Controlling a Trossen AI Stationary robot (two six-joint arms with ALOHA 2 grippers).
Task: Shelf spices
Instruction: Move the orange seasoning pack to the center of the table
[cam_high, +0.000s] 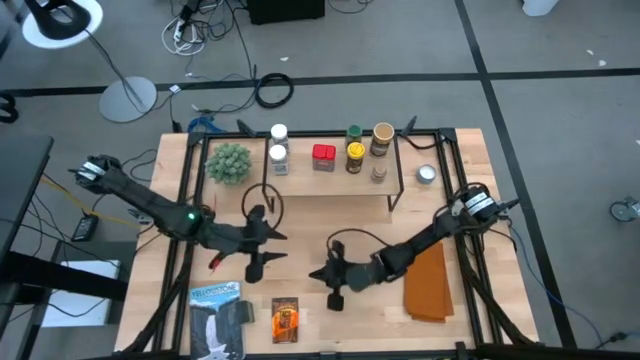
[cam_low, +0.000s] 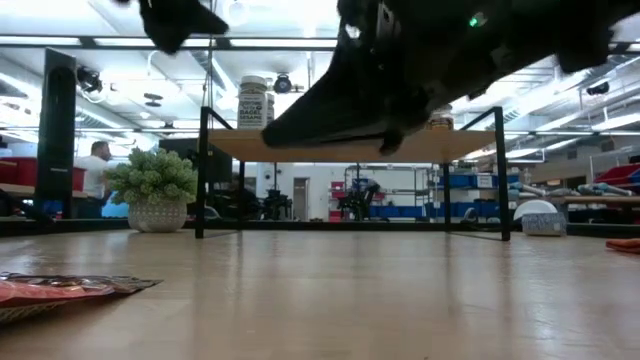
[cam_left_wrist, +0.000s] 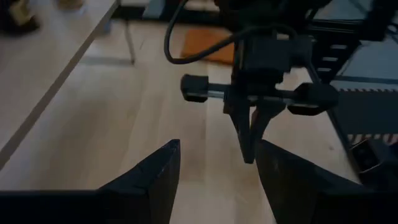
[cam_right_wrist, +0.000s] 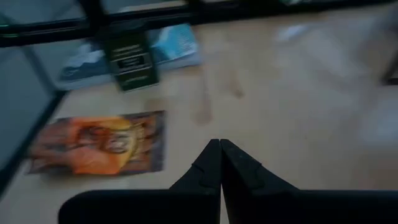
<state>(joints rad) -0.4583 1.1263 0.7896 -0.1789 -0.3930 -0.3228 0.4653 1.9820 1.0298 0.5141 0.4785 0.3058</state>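
A dark arm (cam_low: 420, 60) is hanging at twelve o'clock before the shelf (cam_low: 350, 145), a jar (cam_low: 252, 102) standing on it, a potted plant (cam_low: 156, 190) at nine.

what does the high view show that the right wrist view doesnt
Only the high view shows the shelf with its jars: two white-lidded jars, a red box, a yellow-lidded jar and a tan-lidded jar. It also shows a potted plant, the folded orange cloth and the left gripper, which is open and empty.

Only the right wrist view shows the right gripper close up, its fingers pressed shut on nothing.

Both show the orange packet, the blue-and-white package, the dark box and the wooden table.
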